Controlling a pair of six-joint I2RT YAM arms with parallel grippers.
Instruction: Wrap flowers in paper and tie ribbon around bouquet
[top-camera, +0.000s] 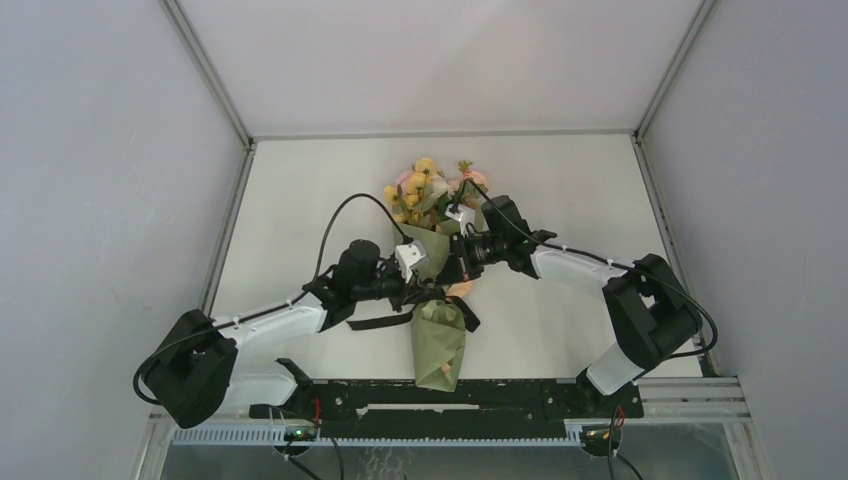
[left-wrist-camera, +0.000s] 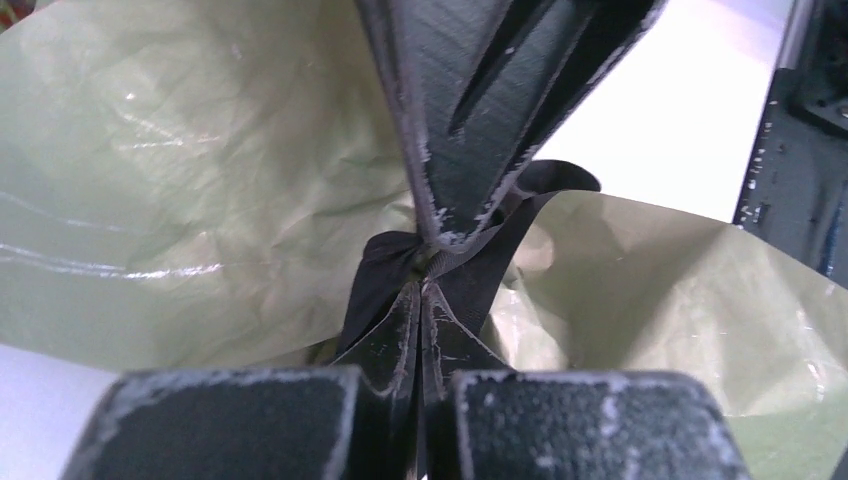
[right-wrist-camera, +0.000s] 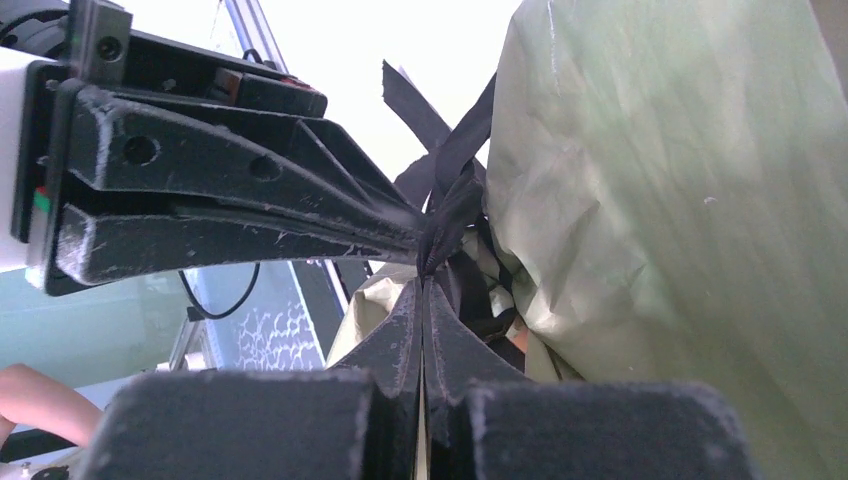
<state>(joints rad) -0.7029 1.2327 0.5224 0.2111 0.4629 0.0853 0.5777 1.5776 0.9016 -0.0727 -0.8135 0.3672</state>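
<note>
The bouquet (top-camera: 438, 335) lies in the middle of the table, an olive-green paper (left-wrist-camera: 180, 180) cone with the yellow, pink and cream flowers (top-camera: 428, 188) at its far end. A black ribbon (top-camera: 388, 322) crosses the cone's waist. My left gripper (left-wrist-camera: 422, 285) is shut on the ribbon (left-wrist-camera: 385, 285) where it bunches against the paper. My right gripper (right-wrist-camera: 424, 277) comes from the other side, shut on the ribbon (right-wrist-camera: 452, 150) at the same bunch. The two sets of fingertips nearly touch. From above, the left gripper (top-camera: 432, 289) and right gripper (top-camera: 453, 274) meet over the cone.
Grey walls enclose the white table (top-camera: 300, 200) on three sides. A black rail (top-camera: 450, 395) runs along the near edge between the arm bases. A loose ribbon tail lies left of the cone. Black cables (top-camera: 340, 215) arch over the left arm.
</note>
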